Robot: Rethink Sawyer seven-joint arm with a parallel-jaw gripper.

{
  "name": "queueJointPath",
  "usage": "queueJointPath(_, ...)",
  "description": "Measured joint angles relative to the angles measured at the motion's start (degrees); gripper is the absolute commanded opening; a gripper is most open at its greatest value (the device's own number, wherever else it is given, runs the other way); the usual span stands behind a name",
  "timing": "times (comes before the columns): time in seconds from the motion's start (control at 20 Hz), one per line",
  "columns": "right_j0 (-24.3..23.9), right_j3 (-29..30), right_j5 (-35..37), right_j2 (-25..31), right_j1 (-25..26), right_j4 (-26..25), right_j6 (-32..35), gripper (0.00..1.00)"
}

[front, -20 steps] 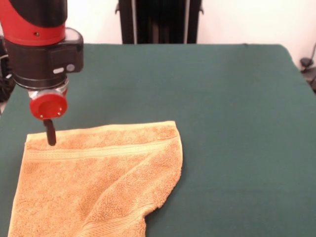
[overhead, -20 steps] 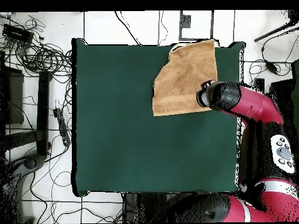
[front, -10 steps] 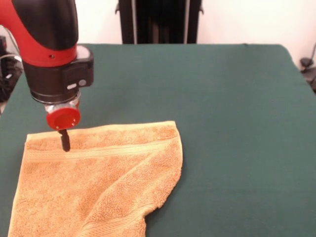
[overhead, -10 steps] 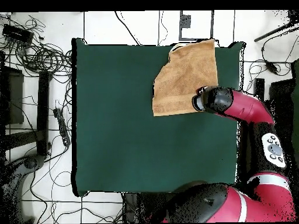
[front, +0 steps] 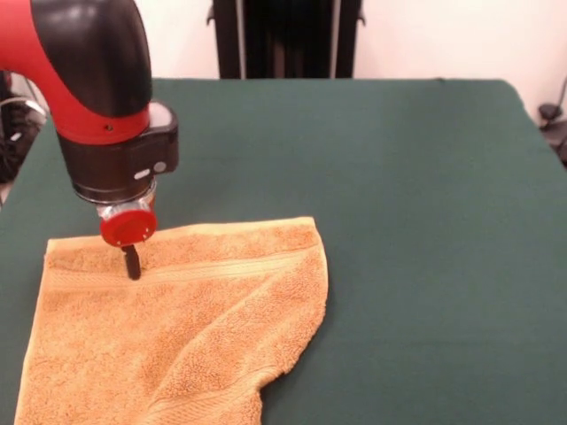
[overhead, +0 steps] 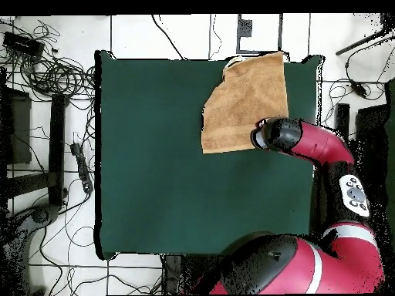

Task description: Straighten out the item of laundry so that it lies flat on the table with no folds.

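Note:
The item of laundry [front: 177, 328], an orange-tan terry towel with a woven stripe band, lies at the near left of the green table [front: 407, 221]. Its right side is folded over along a diagonal, so the outline is ragged there. My gripper [front: 133, 264] hangs under a red disc and shows as a single dark stub, shut, with its tip at the towel's far end just by the stripe band. Nothing is lifted. In the overhead view the towel [overhead: 245, 100] lies in the table's [overhead: 170, 169] top right corner, and the arm's head [overhead: 271, 135] hides the gripper.
The towel reaches the table's near edge. A black stand [front: 283, 35] rises behind the far side of the table. Cables [overhead: 46, 69] and dark frames [overhead: 58, 146] lie on the floor round the table.
The arm has slid right along the towel's far end and come slightly lower. The towel has kept its shape and place.

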Motion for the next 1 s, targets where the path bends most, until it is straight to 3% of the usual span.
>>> queueJointPath(0.6, 0.76, -0.61, 0.09, -1.03, 0.39, 0.54, 0.0, 1.0)
queueJointPath(1.0, 6.26, -2.02, -0.09, -8.44, 1.92, 4.22, 0.14, 1.0)
